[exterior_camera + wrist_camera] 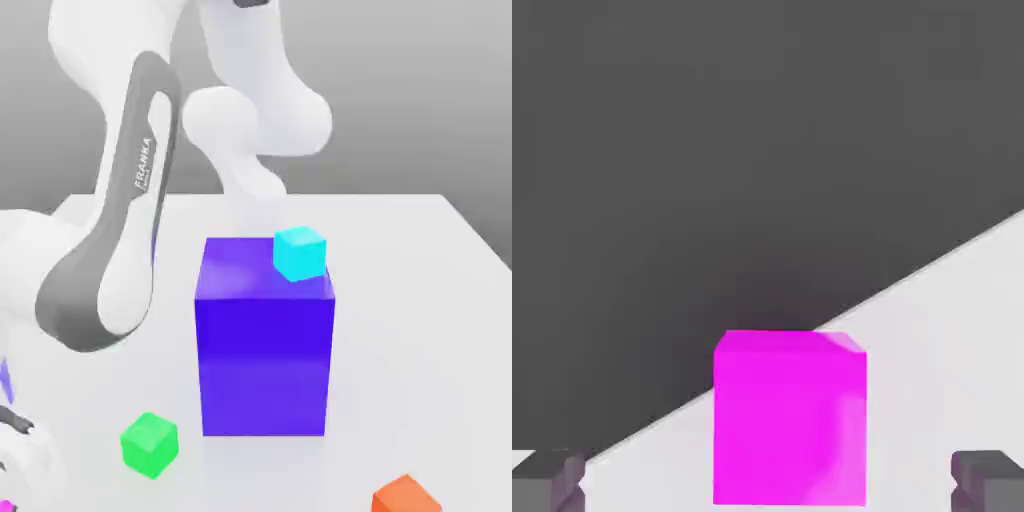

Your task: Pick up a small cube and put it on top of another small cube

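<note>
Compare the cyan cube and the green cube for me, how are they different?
Colour: the cyan cube is light blue-green, while the green cube is bright green. Support: the cyan cube sits on top of the big blue block, near its far corner toward the exterior view's right; the green cube rests on the white table. Position: the green cube lies nearer the camera, off the block's left. Both are small cubes of similar size.
</note>
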You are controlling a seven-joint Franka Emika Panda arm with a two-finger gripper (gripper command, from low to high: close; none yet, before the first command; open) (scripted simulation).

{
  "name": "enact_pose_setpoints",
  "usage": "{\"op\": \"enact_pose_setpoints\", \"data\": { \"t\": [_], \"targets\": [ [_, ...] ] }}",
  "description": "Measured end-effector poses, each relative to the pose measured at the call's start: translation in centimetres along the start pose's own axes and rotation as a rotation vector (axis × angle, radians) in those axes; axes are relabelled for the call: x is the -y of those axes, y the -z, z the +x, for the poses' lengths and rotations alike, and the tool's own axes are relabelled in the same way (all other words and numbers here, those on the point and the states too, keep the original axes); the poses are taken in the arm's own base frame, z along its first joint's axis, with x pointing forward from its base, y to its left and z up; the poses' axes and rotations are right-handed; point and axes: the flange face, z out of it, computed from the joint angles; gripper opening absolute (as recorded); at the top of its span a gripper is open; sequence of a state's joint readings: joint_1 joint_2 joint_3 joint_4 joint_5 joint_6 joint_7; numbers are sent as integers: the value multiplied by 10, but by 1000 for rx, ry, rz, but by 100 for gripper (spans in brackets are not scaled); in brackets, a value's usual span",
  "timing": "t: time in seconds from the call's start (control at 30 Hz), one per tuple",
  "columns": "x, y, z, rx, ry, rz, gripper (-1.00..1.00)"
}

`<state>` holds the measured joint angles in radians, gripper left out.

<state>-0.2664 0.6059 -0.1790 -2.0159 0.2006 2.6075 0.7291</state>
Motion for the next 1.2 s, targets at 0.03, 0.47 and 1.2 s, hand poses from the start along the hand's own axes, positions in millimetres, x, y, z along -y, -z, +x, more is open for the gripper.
{"op": "enact_pose_setpoints", "data": {
  "t": [0.03, 0.47, 1.2],
  "targets": [
    [-1, -14, 0, 1, -1, -1, -100],
    [-8, 49, -17, -5, 53, -5, -100],
    [-85, 35, -154, 2, 478, -1, 100]
  ]
}}
